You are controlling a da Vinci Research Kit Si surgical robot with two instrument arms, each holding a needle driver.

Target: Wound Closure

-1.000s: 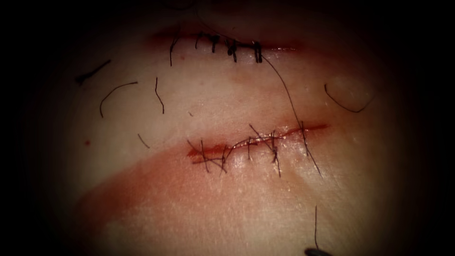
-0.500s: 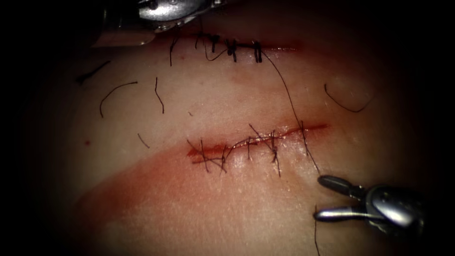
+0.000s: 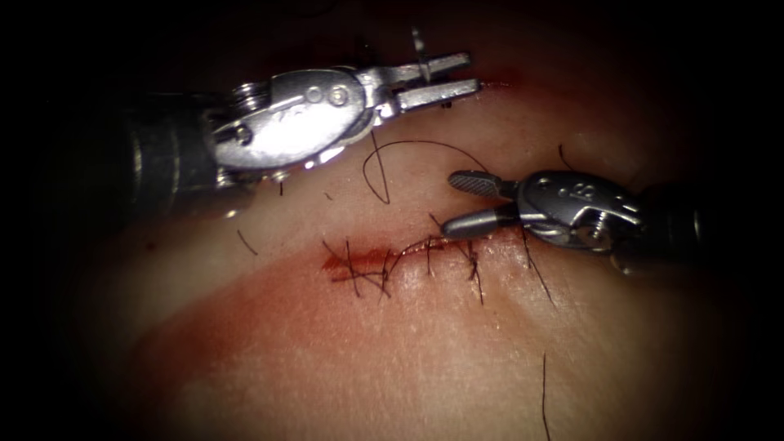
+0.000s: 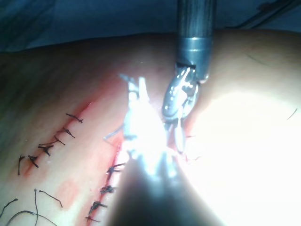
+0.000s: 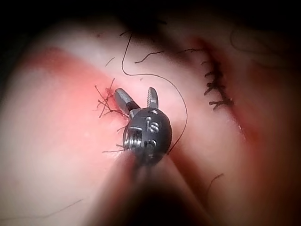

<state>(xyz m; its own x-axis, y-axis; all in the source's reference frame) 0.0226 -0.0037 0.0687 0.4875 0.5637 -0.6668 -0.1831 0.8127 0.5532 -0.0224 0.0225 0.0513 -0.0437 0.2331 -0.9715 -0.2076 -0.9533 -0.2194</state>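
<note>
The left tool [image 3: 445,77] lies above the cut [image 3: 425,249], with its tip over the upper stitched line. Its jaws are close together and grip a needle [image 3: 420,51], which stands up between them. Only a short pale piece of the needle shows above the jaws, so the hold point along its curve cannot be told. The needle is clear of the tissue [image 3: 392,359].

The right tool [image 3: 457,204] enters from the right, with its tip just above the cut's right half. Its jaws are apart and hold nothing. The right wrist view shows the same spread jaws of the right tool [image 5: 137,98] over the stitched cut [image 5: 106,104].

A loop of thread [image 3: 425,147] arcs across the tissue between the two tools and passes close to the upper jaw of the right tool. Stitches [image 3: 384,269] already cross the cut, and red fluid [image 3: 343,263] sits at its left end. Cut ends of thread [image 3: 544,384] lie loose on the tissue.

Risks from this state:
- The loose loop lies close to the open jaws of the right tool; closing there could catch or pinch the thread.
- The needle may twist in the left tool's jaws if its hold is shallow.
- A jaw tip dragged across the cut could snag a finished stitch.
</note>
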